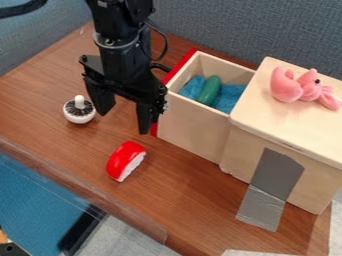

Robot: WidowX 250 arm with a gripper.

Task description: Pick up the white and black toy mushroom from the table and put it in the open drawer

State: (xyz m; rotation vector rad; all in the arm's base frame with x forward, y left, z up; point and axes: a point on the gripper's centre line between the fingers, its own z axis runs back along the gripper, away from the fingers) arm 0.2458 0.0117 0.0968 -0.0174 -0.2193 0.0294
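Black metal-&-plastic pincer [123, 119] is wide open w/ nothing in it. Round white-&-black toy w/ knob [79, 112] sits just beside it, red-&-white curved toy [125, 159] near it.

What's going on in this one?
The claw is open and empty, hanging over the table between a toy mushroom, lying stem up, and an open drawer. Nothing is being handled right now. A red and white toy lies on the table. In the drawer, a green toy rests on blue cloth, and a pink stuffed toy lies on the wooden cabinet.
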